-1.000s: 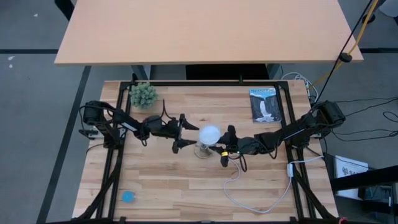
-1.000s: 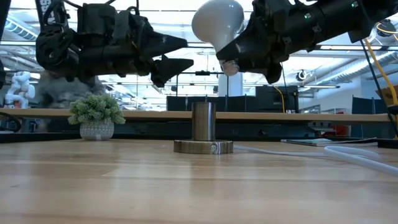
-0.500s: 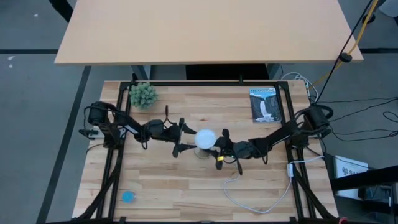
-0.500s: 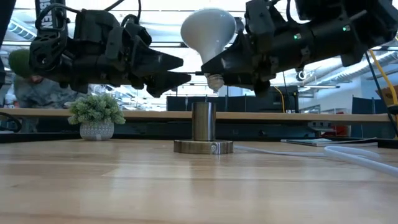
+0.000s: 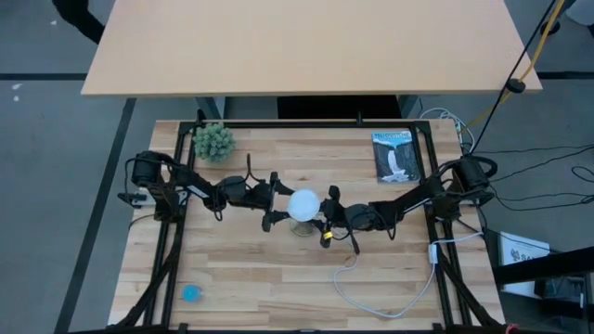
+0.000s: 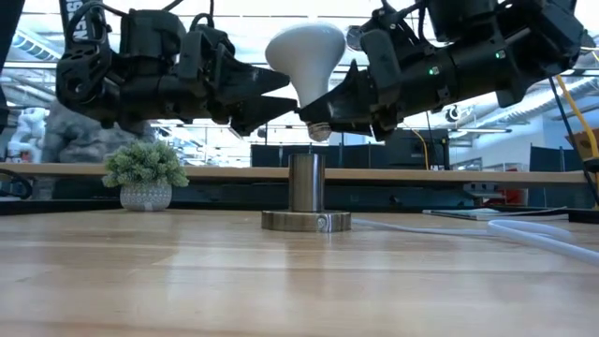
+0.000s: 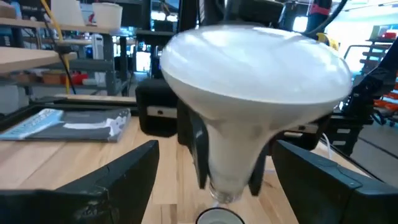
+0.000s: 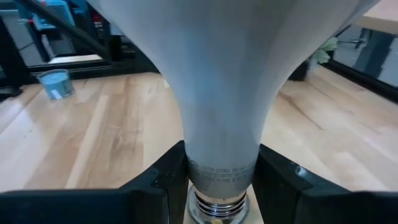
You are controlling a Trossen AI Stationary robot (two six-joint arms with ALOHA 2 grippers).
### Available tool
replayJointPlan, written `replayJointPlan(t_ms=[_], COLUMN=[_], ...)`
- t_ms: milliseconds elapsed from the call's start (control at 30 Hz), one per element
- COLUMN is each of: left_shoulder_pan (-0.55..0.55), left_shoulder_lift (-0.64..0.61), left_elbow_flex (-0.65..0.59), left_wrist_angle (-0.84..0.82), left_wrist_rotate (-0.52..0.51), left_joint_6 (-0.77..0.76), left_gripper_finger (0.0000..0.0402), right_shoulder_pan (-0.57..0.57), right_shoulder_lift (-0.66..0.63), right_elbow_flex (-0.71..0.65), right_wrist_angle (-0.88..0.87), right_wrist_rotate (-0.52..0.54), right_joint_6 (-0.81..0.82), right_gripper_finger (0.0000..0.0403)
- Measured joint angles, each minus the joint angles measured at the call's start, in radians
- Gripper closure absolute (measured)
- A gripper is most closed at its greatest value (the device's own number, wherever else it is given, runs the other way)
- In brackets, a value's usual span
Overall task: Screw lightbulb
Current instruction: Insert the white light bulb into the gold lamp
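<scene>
- Lightbulb (image 6: pixel 306 51), smooth frosted white with a wide dome tapering to a ribbed metal screw base, hangs base-down just above the socket (image 6: pixel 306 194).
- Right gripper (image 6: pixel 323 110) clamps the lightbulb's narrow neck between its dark fingers.
- Left gripper (image 6: pixel 273 95), fingers spread apart, flanks the lightbulb without touching it.
- Socket: shiny cylinder on a round disc, directly beneath the lightbulb.
- Bushy potted plant (image 6: pixel 145 174) stands well behind the lightbulb.

Lightbulb (image 6: pixel 304 51) matt frosted white, threaded metal base; socket (image 6: pixel 306 183) brushed metal; table (image 6: pixel 187 271) pale smooth wood
</scene>
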State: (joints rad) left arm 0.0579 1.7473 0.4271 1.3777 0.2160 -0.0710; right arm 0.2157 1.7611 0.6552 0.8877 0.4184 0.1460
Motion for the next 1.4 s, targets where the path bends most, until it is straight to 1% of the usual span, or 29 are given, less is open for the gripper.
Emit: replayJointPlan(t_ms=[233,467,700,967,1167,1400], left_shoulder_pan=[0.0,0.0,0.001,0.016,0.017,0.016], left_shoulder_lift=[0.0,0.0,0.0,0.0,0.0,0.0], left_elbow_flex=[0.001,0.0,0.001,0.001,0.001,0.001], left_wrist_angle=[-0.013,-0.05,-0.074,-0.074,-0.076,-0.075], left_wrist_rotate=[0.0,0.002,0.003,0.005,0.008,0.01], left_joint_6=[0.003,0.005,0.006,0.022,0.03,0.028], left_gripper_finger=[0.0085,0.0085,0.0085,0.0085,0.0085,0.0085], right_shoulder_pan=[-0.001,-0.007,-0.009,-0.03,-0.032,-0.032], right_shoulder_lift=[0.009,0.074,0.069,0.068,0.065,0.064], right_elbow_flex=[0.039,0.071,0.071,0.071,0.072,0.072], right_wrist_angle=[-0.031,-0.075,-0.078,-0.079,-0.149,-0.156], right_wrist_rotate=[-0.009,0.002,0.001,-0.003,-0.003,-0.002], right_joint_6=[0.016,0.034,0.014,0.001,0.001,0.025], right_gripper_finger=[0.0266,0.0266,0.0265,0.0245,0.0244,0.0237])
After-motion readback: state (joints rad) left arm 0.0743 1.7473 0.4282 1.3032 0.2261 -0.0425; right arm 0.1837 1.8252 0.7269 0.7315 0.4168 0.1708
